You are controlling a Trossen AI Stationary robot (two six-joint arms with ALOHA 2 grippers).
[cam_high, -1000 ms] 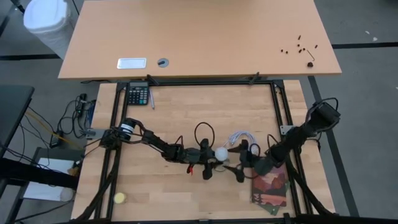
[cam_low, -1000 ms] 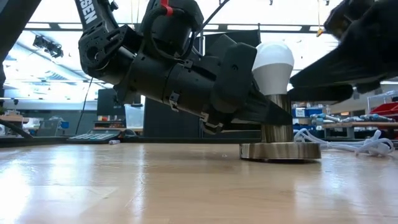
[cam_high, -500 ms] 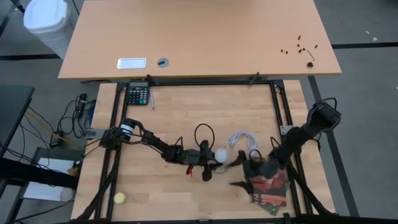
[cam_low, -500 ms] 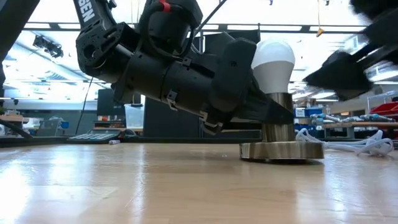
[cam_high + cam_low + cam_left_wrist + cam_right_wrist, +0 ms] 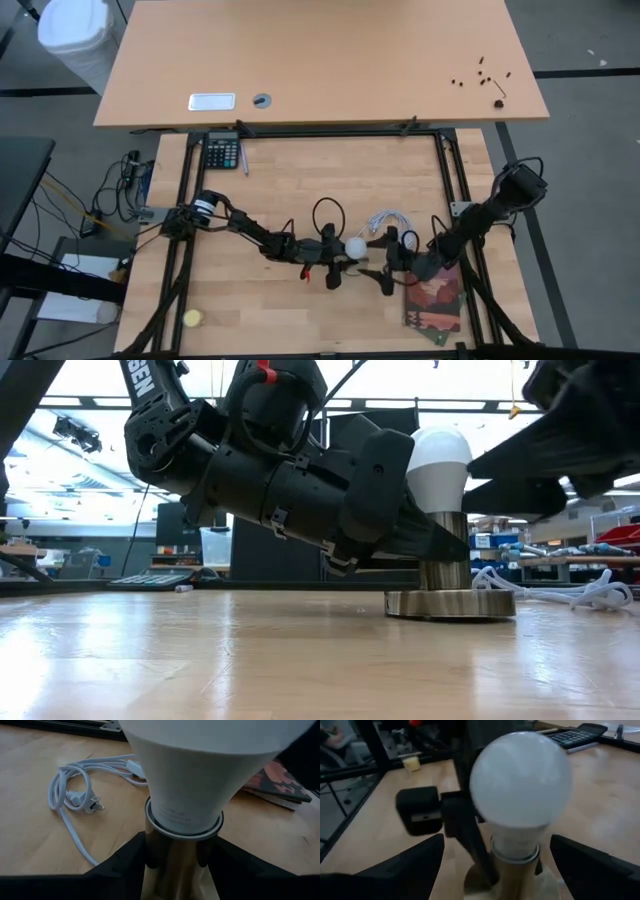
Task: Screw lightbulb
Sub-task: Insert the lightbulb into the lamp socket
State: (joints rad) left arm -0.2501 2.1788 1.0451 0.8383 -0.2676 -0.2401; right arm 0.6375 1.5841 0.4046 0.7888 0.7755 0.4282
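Note:
The white frosted lightbulb (image 5: 356,246) (image 5: 520,780) stands upright with its base in a metal socket stem (image 5: 445,550). The stem rises from a round disc (image 5: 450,603) that lies flat on the wooden table. My left gripper (image 5: 343,259) reaches in from the table's left and is shut on the stem just under the bulb. My right gripper (image 5: 381,262) comes from the table's right and is wide open. Its fingers (image 5: 385,870) stand on either side of the bulb without touching it. My left gripper pinches the socket's metal stem (image 5: 177,865) between its two fingers (image 5: 125,865), right below the bulb's collar. The fingers come almost level from the table's left, slanting slightly down. The socket stays upright with its disc on the table.
A coiled white cord with a plug (image 5: 388,222) (image 5: 75,795) lies just beyond the socket. A red patterned booklet (image 5: 435,300) lies at the near right under my right arm. A short yellow cylinder (image 5: 192,318) sits near left, and a calculator (image 5: 222,153) far left.
My right gripper drew back from the bulb toward the table's right, then came back to stand around the bulb as before, staying open. The bulb, the socket and my left gripper have kept still.

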